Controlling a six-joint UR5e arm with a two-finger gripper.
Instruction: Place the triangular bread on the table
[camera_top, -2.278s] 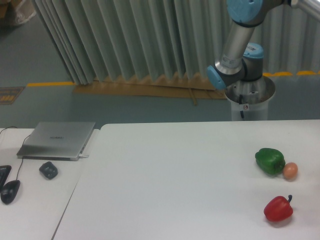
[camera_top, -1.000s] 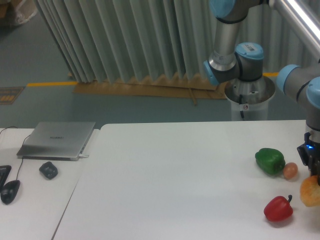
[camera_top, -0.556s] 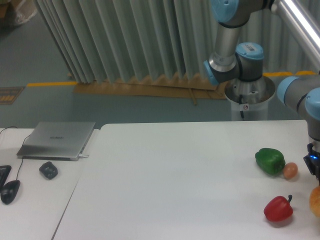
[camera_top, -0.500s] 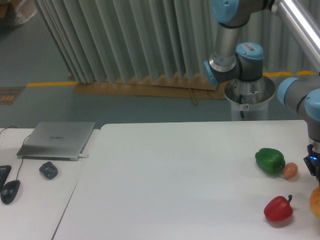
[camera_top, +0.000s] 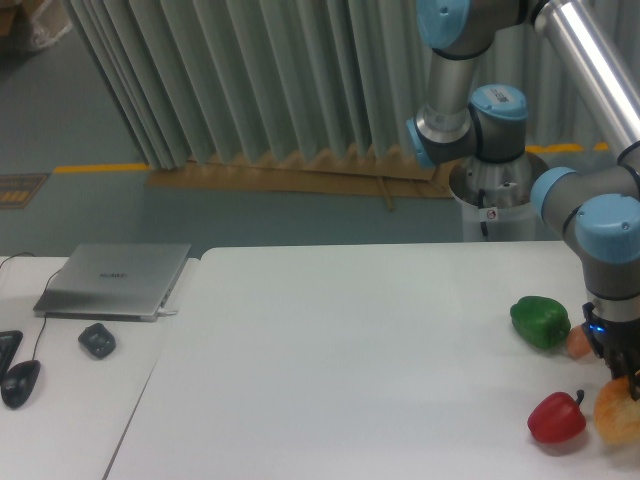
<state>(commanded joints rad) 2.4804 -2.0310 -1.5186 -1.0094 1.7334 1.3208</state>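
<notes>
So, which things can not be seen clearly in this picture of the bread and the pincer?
- Pincer: its fingers merge with the triangular bread; open or shut is unclear.
- Triangular bread: blurred, near the right edge; whether it touches the table is unclear.
- Small orange-brown ball: partly hidden behind the arm.
- Dark object at the left edge: cut off.

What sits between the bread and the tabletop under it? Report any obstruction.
Nothing visible. The triangular bread hangs in the gripper at the right edge, low over bare table. The red pepper sits just left of it, beside rather than underneath.
</notes>
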